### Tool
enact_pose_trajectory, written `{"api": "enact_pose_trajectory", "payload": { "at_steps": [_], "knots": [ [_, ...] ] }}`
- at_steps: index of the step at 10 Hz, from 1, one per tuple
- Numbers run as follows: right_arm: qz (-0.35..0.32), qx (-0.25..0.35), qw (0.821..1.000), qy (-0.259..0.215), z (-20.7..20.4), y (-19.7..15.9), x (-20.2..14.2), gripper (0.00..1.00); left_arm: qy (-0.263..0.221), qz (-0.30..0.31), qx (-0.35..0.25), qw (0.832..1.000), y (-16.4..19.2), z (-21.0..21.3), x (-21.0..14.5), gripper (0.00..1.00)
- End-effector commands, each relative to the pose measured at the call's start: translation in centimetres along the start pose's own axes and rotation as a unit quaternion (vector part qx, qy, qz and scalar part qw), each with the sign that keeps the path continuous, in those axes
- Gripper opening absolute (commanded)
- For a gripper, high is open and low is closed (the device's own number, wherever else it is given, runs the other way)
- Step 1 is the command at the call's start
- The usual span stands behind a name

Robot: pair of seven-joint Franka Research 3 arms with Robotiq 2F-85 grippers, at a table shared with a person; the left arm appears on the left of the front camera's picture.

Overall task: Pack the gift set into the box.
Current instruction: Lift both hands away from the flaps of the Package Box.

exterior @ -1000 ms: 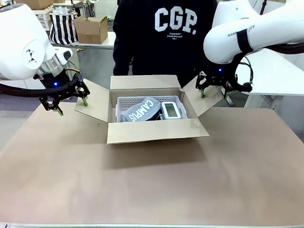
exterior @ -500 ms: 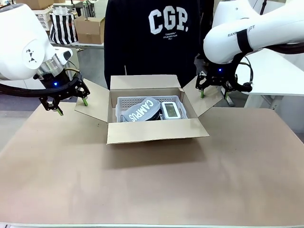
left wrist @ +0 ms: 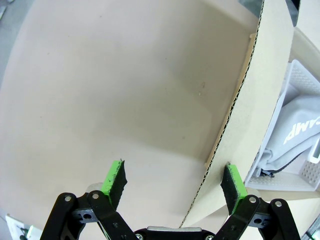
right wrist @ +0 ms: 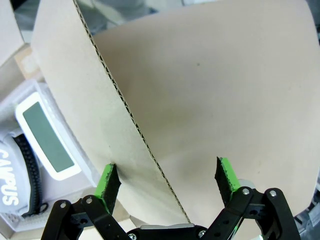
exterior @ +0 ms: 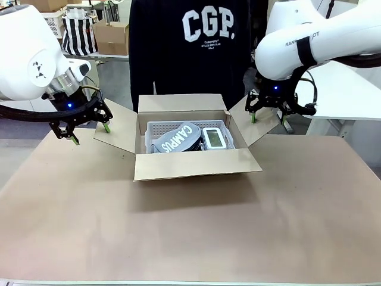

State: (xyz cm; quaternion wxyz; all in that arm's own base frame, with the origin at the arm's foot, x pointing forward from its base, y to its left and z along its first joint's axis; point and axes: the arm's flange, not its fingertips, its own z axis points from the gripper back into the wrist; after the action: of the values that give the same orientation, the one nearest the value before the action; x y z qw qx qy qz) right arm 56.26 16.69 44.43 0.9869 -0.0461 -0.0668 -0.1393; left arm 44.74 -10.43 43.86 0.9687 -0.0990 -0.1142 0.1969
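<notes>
So here's what we had in front of us. The box sat on the table, a bit toward 12 o'clock from the middle, with all its flaps open. The gift set was already down inside it. That meant the grey perforated tray with the grey fabric item reading "CAMPUS" lying across it at a slant. The white-framed gadget sat just beside that at its 3 o'clock, dark screen up. A person in a dark sweatshirt stood right behind the box at 12 o'clock.

The left gripper hung at the box's 9 o'clock with its jaws spread wide. It straddled the outer edge of the left flap, which stuck out and up at a slant. In the left wrist view we saw the corrugated edge running between the green pads, much closer to one pad than the other. Bare table showed behind the rest of the gap. Whether that nearer pad actually touched the cardboard, we couldn't tell.

The right gripper did the mirror thing at about 2 o'clock of the box, jaws also wide apart around the edge of the right flap. In its wrist view the flap edge crossed the gap between the fingers with nothing pinched. The gadget and a bit of the "CAMPUS" print showed off at 9 o'clock in that picture.
</notes>
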Motion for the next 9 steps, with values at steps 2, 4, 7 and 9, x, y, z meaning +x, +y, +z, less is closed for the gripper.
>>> {"api": "enact_pose_trajectory", "payload": {
  "at_steps": [2, 4, 7, 9],
  "knots": [
    [0.000, -0.012, 1.000, -0.007, 0.3, 0.0, 0.1, 1.00, -0.004, 0.004, 0.011, 1.000, -0.1, 0.3, -0.2, 1.00],
    [0.000, -0.012, 1.000, -0.007, 0.3, 0.0, 0.1, 1.00, -0.004, 0.004, 0.011, 1.000, -0.1, 0.3, -0.2, 1.00],
    [0.000, 0.000, 1.000, 0.000, 0.0, 0.0, 0.0, 1.00, 0.000, 0.000, 0.000, 1.000, 0.0, 0.0, 0.0, 1.00],
    [0.047, 0.106, 0.993, -0.005, 5.9, -1.4, -2.1, 1.00, 0.028, -0.072, -0.069, 0.995, -0.8, 5.4, -2.5, 1.00]
  ]
}}
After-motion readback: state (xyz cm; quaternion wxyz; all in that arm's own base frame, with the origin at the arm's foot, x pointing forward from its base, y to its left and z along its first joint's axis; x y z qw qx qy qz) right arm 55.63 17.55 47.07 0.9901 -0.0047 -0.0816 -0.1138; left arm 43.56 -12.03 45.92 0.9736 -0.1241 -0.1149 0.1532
